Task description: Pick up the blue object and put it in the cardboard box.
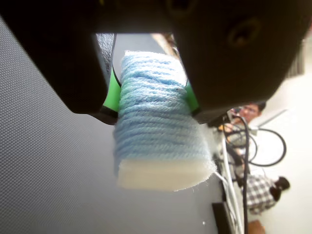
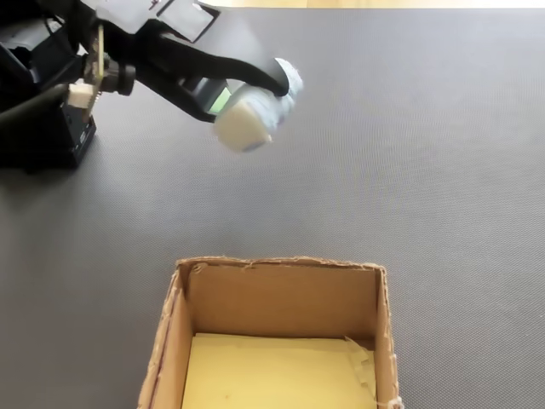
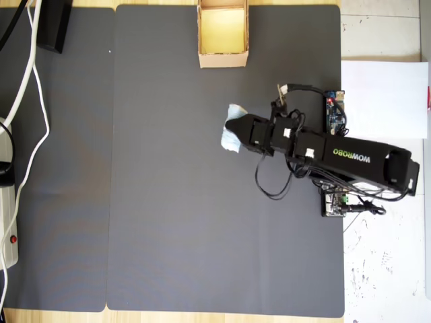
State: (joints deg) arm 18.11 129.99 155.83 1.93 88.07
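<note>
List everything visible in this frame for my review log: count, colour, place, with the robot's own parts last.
blue object: one, pale blue yarn over a white core, held off the mat, clear of the box.
cardboard box: one, tan with yellowish inside, empty, top edge of the mat in the overhead view.
mat: dark grey, covering most of the table.
white cables: left edge of the overhead view.
white sheet: one, right of the mat.
people: two, in the wrist view's background.
arm: one, black, reaching in from the right.
end effector: black with green pads, shut on the blue object.

Pincer (image 1: 152,100) clamped, raised off mat
</note>
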